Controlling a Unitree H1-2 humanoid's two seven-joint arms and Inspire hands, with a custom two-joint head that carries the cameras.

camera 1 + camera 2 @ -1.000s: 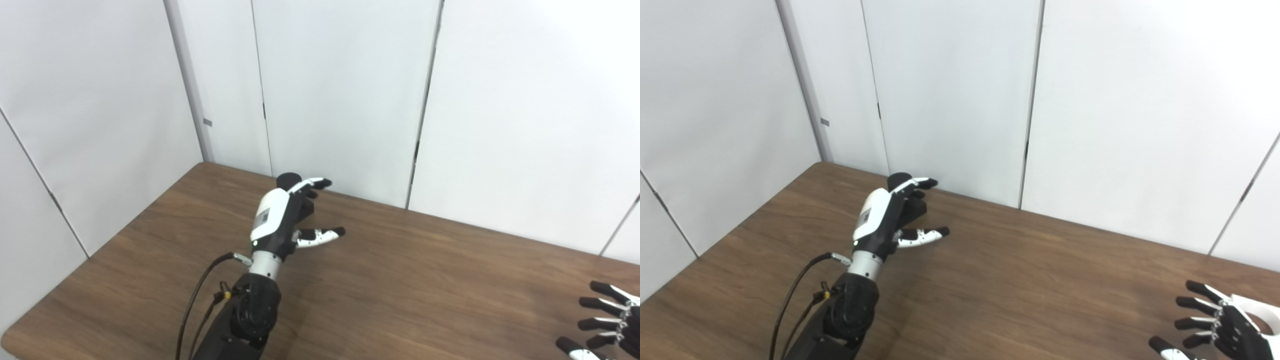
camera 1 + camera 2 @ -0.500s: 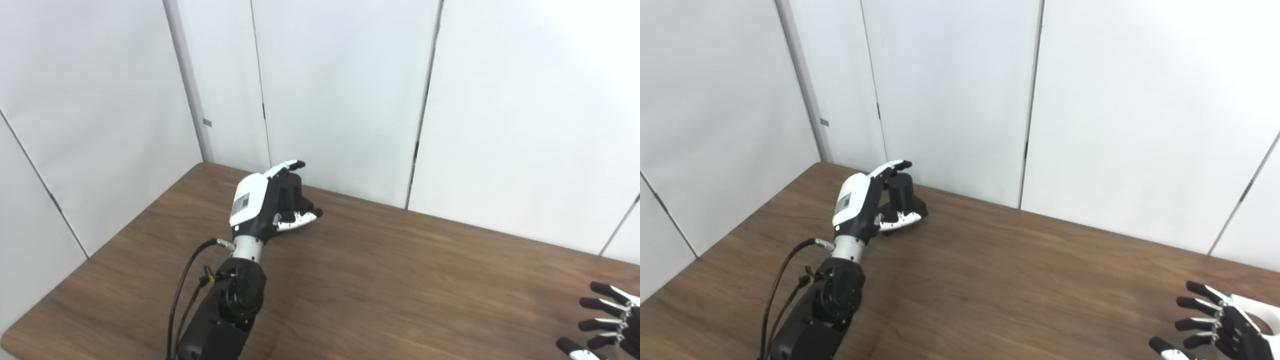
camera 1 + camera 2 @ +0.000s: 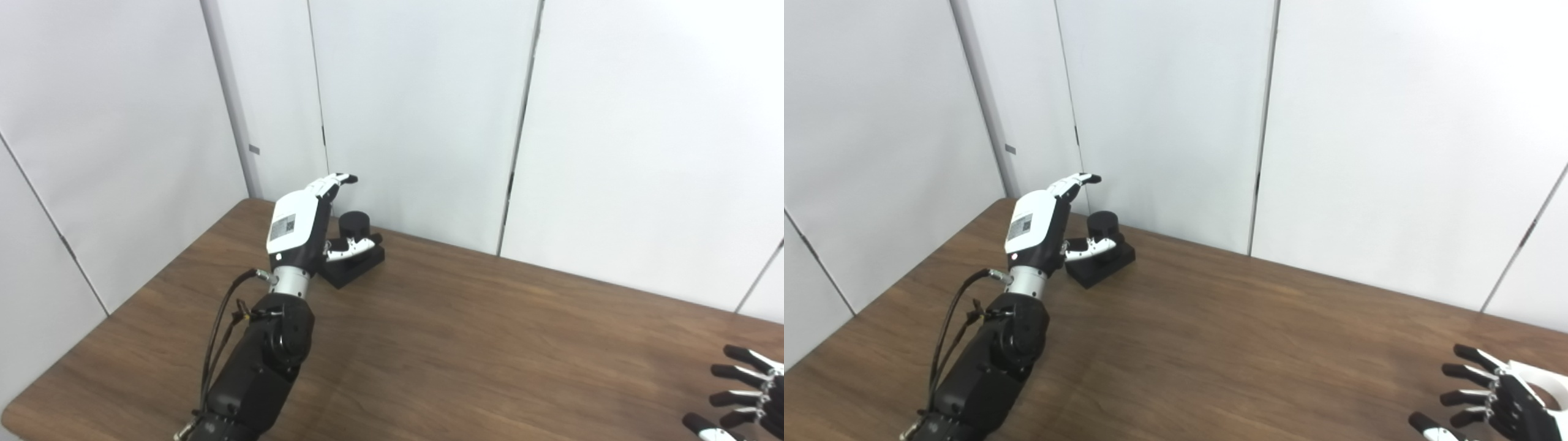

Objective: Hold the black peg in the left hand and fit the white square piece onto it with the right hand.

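You are looking at a brown wood-grain table [image 3: 490, 349] that fills the lower frame, its far corner toward eleven o'clock. White wall panels [image 3: 416, 110] stand behind it from nine round to three o'clock, split by thin dark vertical seams [image 3: 520, 122]. A grey post [image 3: 229, 98] rises at eleven o'clock.

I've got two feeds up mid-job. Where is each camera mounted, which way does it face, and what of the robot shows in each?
Left eye view: on the head, looking down at the table and wall panels; left hand open by the black peg, right hand cut off at the corner.
Right eye view: beside it, same aim, scene shifted left; right hand shows more.
Shared: both hands, peg, table. No white square piece visible.
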